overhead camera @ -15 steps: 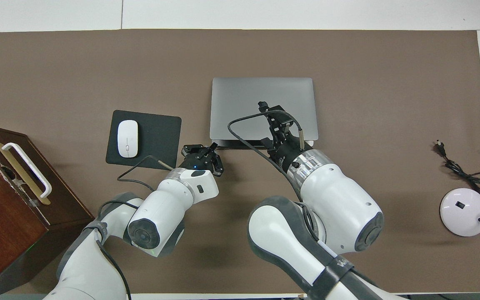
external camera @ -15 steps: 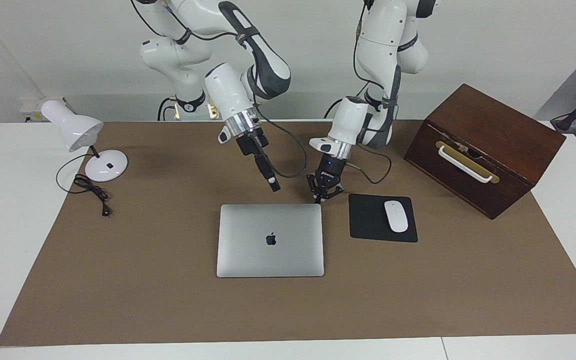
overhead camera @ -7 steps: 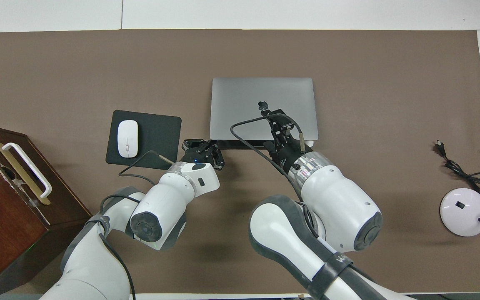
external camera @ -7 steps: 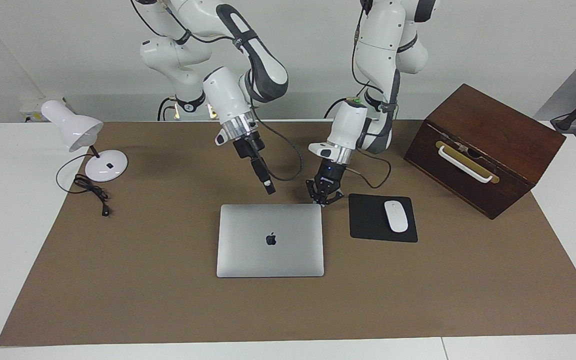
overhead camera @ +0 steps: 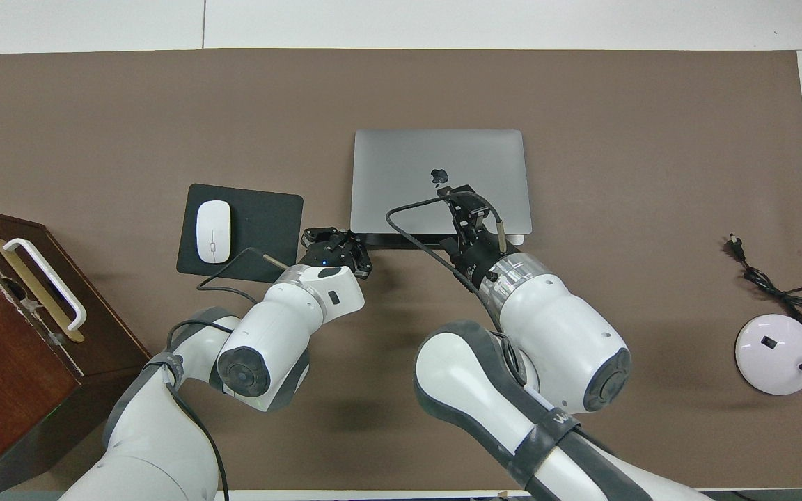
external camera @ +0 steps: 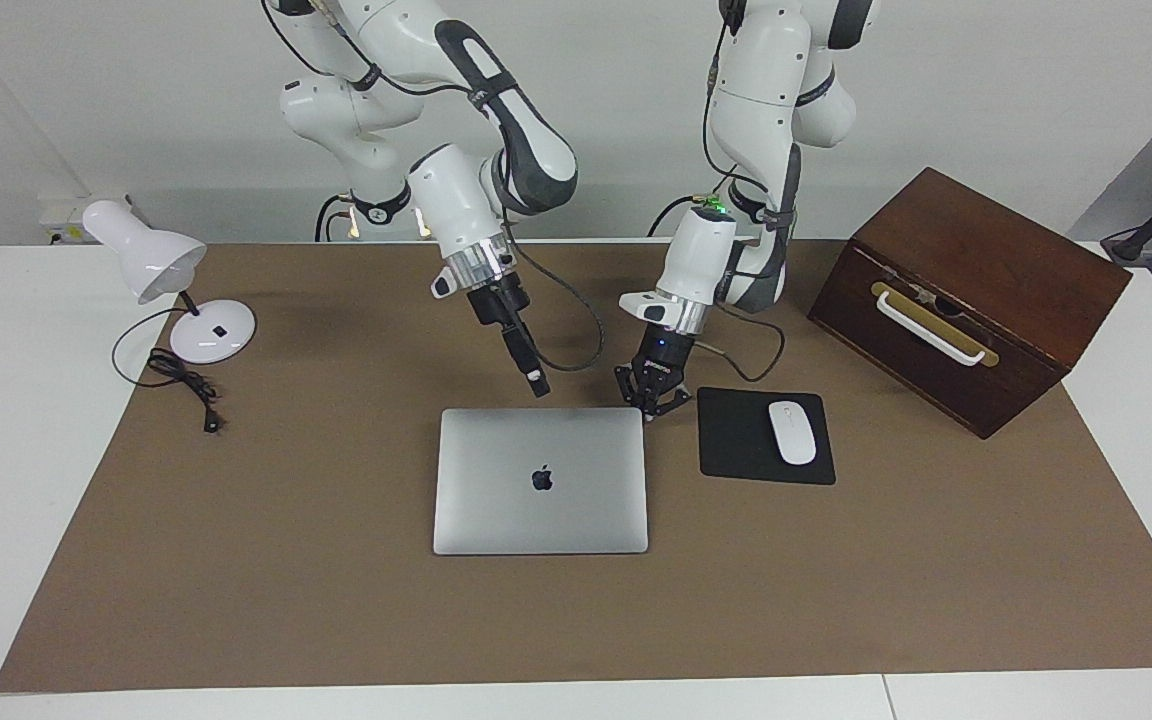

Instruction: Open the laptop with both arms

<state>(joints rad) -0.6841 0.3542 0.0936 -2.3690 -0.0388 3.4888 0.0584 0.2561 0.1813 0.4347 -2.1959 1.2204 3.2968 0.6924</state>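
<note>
At the partly open laptop's corner, left gripper (external camera: 650,401) points down, jaws together.

White mouse (external camera: 792,432) on black mouse pad (external camera: 736,440), wooden box (external camera: 966,295), white desk lamp (external camera: 161,275)

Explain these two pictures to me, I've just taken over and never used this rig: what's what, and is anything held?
Two white robot arms work at a table. One picture faces them from across it; the other looks down from above their end. The partly open laptop stands on the brown mat. The left gripper, shut and empty, sits low at the laptop's corner nearest the mouse pad and its mouse. The right gripper hangs at the laptop's edge nearest the robots, holding nothing. A desk lamp and wooden box stand at opposite ends.
</note>
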